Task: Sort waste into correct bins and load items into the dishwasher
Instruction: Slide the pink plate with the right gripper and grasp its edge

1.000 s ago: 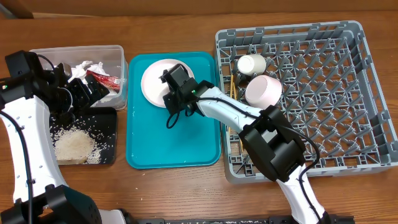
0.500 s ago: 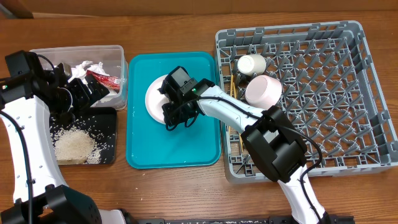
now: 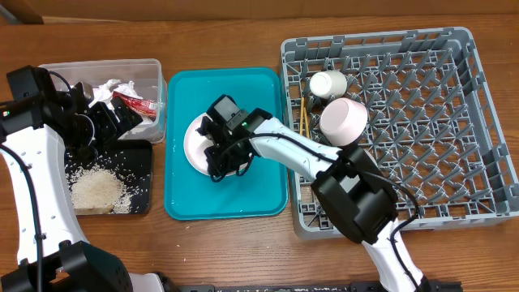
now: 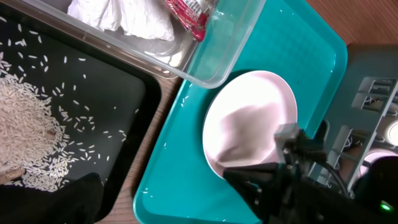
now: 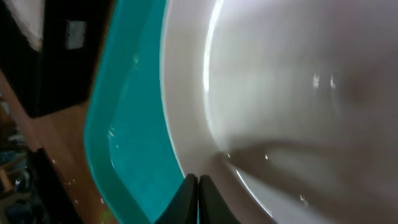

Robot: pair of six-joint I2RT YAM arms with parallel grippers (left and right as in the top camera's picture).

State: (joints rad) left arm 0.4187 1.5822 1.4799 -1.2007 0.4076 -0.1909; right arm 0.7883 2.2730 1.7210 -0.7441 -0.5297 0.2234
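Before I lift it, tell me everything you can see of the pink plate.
The pink plate is round, pale pink and glossy, with a shallow raised rim and a bare, clean-looking face. It seems to lie flat, face up, on the teal tray, left of the tray's middle, apart from the clear tub. The shut right pincer covers its right side, tips against its surface near the rim; whether they pinch it is unclear.

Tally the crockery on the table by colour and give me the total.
Pink: 2 (round pale pink plate, round pink bowl)
White: 1 (small white cup)
Total: 3
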